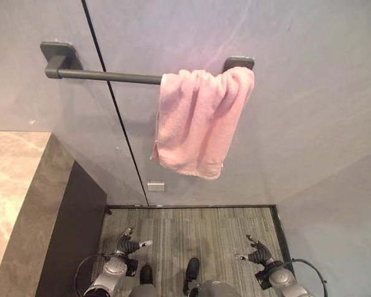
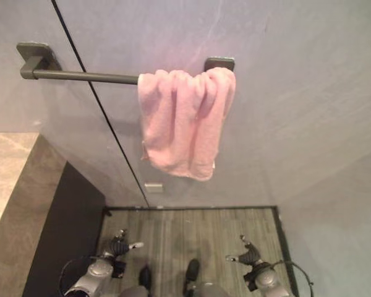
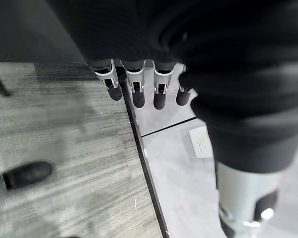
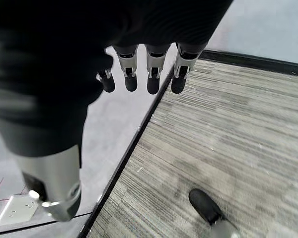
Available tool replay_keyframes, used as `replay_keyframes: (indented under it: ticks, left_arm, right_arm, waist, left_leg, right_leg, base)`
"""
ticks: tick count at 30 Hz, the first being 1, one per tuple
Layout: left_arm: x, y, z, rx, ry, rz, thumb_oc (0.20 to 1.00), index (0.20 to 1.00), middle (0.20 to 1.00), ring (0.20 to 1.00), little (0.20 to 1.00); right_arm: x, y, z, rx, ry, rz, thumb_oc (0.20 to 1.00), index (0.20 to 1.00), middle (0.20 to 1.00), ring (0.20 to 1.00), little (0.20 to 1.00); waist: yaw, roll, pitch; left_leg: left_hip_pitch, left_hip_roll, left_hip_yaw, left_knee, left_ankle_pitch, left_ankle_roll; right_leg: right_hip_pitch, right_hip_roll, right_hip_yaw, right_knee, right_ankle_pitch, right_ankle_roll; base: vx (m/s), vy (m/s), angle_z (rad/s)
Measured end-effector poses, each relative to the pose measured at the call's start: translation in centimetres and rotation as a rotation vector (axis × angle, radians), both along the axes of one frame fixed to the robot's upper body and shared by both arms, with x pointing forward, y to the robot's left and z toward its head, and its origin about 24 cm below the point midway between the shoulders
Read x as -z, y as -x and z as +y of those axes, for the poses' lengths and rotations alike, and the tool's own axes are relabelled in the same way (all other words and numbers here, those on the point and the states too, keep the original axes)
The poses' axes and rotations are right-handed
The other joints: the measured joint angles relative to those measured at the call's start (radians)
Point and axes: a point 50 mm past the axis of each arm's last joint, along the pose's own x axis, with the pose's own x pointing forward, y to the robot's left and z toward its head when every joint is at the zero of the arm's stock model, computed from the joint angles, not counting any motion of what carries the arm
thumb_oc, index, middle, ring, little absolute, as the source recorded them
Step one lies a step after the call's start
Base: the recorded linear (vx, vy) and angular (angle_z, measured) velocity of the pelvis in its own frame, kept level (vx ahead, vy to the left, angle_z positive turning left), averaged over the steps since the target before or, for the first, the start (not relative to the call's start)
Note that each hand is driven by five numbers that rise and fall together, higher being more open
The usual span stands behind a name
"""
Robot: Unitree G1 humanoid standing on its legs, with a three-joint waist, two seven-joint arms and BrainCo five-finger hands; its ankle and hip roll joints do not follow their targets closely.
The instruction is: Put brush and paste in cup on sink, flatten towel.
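The pink towel (image 1: 201,120) hangs bunched at the right end of the dark wall rail (image 1: 105,76), gathered into folds just beside the right bracket, with its lower edge hanging uneven. The left and middle stretch of the rail is bare. A stone-topped counter (image 1: 15,185) stands at the left of the scene; no brush, paste or cup can be seen on the part of it in view.

Both hands hang low, near the robot and well apart from the towel. The left hand (image 1: 128,245) shows at the lower left over the grey floor (image 1: 191,232), fingers (image 3: 134,89) relaxed and straight, holding nothing. The right hand (image 1: 258,252) shows at the lower right, fingers (image 4: 151,74) likewise straight and empty.

Judged step: flattening the towel, not yet begun. The robot faces the rail with both hands free.

The next move calls for raising both hands to the towel, taking hold of its hanging edges, and drawing the cloth leftward along the rail until the folds spread out. Risk: pulling downward could slide the towel off the rail
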Motion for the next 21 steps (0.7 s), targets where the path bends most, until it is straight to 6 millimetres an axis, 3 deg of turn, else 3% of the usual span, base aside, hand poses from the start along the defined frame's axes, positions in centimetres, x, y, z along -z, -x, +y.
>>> replay_keyframes:
  ticks: [1, 3, 7, 9, 12, 14, 15, 16, 21]
  left_arm:
    - [0.1, 0.6, 0.2, -0.003, 0.0, 0.006, 1.0, 1.0, 1.0, 1.0, 1.0]
    - [-0.2, 0.6, 0.3, -0.006, 0.004, -0.01, 1.0, 1.0, 1.0, 1.0, 1.0]
    - [-1.2, 0.1, 1.0, -0.006, -0.003, -0.066, 1.0, 1.0, 1.0, 1.0, 1.0]
    - [-2.4, -0.3, 1.7, -0.039, 0.006, -0.134, 1.0, 1.0, 1.0, 1.0, 1.0]
    - [-5.6, -2.3, 2.7, -0.014, -0.01, -0.283, 1.0, 1.0, 1.0, 1.0, 1.0]
    - [-6.5, -3.2, 3.0, 0.008, -0.02, -0.313, 1.0, 1.0, 1.0, 1.0, 1.0]
    - [-8.9, -4.8, 3.3, 0.056, -0.042, -0.404, 1.0, 1.0, 1.0, 1.0, 1.0]
    - [-9.9, -5.8, 3.4, 0.072, -0.051, -0.443, 1.0, 1.0, 1.0, 1.0, 1.0]
    - [-12.3, -8.2, 2.2, 0.125, -0.003, -0.536, 1.0, 1.0, 1.0, 1.0, 1.0]
  right_arm:
    - [0.2, 0.8, -0.1, 0.01, -0.003, 0.015, 1.0, 1.0, 1.0, 1.0, 1.0]
    - [0.2, 0.9, 0.0, 0.009, -0.008, 0.015, 1.0, 1.0, 1.0, 1.0, 1.0]
    - [-1.0, -1.0, 1.0, -0.021, -0.039, -0.07, 1.0, 1.0, 1.0, 1.0, 1.0]
    - [-2.6, -2.9, 1.4, -0.029, -0.062, -0.161, 1.0, 1.0, 1.0, 1.0, 1.0]
    - [-6.9, -7.2, 1.7, -0.077, -0.079, -0.368, 1.0, 1.0, 1.0, 1.0, 1.0]
    - [-7.8, -8.3, 1.0, -0.102, -0.051, -0.388, 1.0, 1.0, 1.0, 1.0, 1.0]
    - [-9.8, -10.0, -0.2, -0.144, -0.017, -0.431, 1.0, 1.0, 1.0, 1.0, 1.0]
    - [-10.8, -10.9, -0.7, -0.156, 0.005, -0.456, 1.0, 1.0, 1.0, 1.0, 1.0]
    - [-13.1, -13.3, 0.3, -0.208, -0.016, -0.514, 1.0, 1.0, 1.0, 1.0, 1.0]
  waist:
    - [-0.001, 0.019, -0.018]
    - [0.0, 0.026, -0.026]
    - [0.005, 0.037, -0.038]
    - [0.009, 0.037, -0.039]
    - [0.011, 0.048, -0.075]
    - [0.015, 0.05, -0.077]
    - [0.021, 0.046, -0.08]
    - [0.024, 0.044, -0.081]
    - [0.028, 0.043, -0.095]
  left_leg:
    - [0.02, -0.018, 0.007, -0.002, 0.001, 0.008]
    - [0.036, -0.034, 0.008, -0.001, -0.006, 0.023]
    - [0.045, -0.055, 0.005, -0.001, -0.006, 0.031]
    - [0.054, -0.06, 0.007, -0.008, -0.006, 0.032]
    - [0.089, -0.057, 0.016, -0.035, -0.003, 0.036]
    - [0.092, -0.055, 0.016, -0.034, -0.003, 0.036]
    - [0.09, -0.052, 0.022, -0.036, 0.0, 0.034]
    - [0.093, -0.052, 0.021, -0.034, 0.001, 0.033]
    - [0.106, -0.037, 0.022, -0.053, 0.01, 0.02]
  right_leg:
    - [0.01, -0.019, 0.014, 0.012, -0.001, 0.018]
    - [0.014, -0.035, 0.016, 0.024, 0.0, 0.023]
    - [0.016, -0.06, 0.051, 0.041, -0.009, 0.046]
    - [0.021, -0.062, 0.065, 0.036, -0.008, 0.05]
    - [0.057, -0.055, 0.073, 0.0, 0.0, 0.059]
    - [0.069, -0.053, 0.072, -0.014, 0.006, 0.06]
    - [0.078, -0.048, 0.075, -0.045, 0.024, 0.056]
    - [0.088, -0.046, 0.075, -0.058, 0.028, 0.057]
    - [0.091, -0.027, 0.078, -0.063, 0.037, 0.049]
  base:
    - [0.08, 0.185, -0.18]
    - [0.06, 0.151, -0.03]
    - [0.03, 0.073, 0.06]
    - [0.04, 0.052, -0.03]
    - [0.04, 0.017, -0.08]
    - [0.01, -0.012, -0.03]
    - [0.0, -0.03, -0.04]
    - [0.01, -0.039, -0.08]
    - [0.0, -0.031, -0.03]
